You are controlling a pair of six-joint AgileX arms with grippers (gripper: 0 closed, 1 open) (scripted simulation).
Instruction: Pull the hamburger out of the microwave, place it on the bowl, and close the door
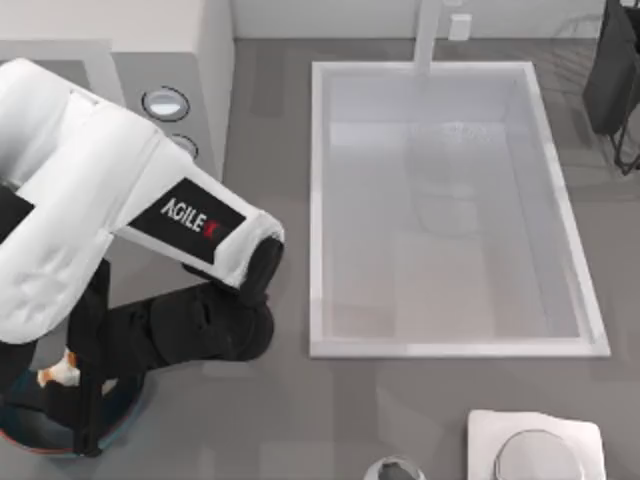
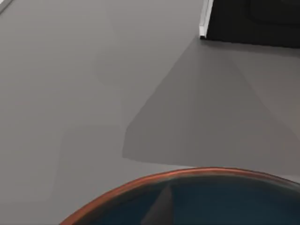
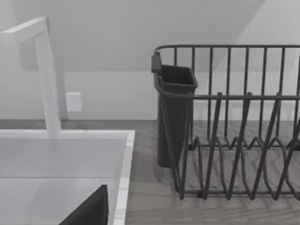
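Note:
The white-grey microwave (image 1: 150, 60) stands at the back left, its two round knobs (image 1: 166, 103) showing past my left arm. The arm hides the door. My left arm reaches down to the front left corner, where my left gripper (image 1: 85, 400) hangs over the dark teal bowl (image 1: 35, 442) with its reddish rim (image 2: 154, 180). The hamburger (image 1: 58, 373), pale with orange-brown patches, sits right beside the black fingers above the bowl; whether it is held I cannot tell. The left wrist view looks across the bowl toward a dark box with a pale edge (image 2: 204, 21).
A big white sink (image 1: 455, 340) with a faucet (image 3: 47, 70) fills the middle and right. A dark wire dish rack (image 3: 234, 131) stands beyond it, facing my right wrist camera. A white square plate with a silver disc (image 1: 535, 450) lies at the front right.

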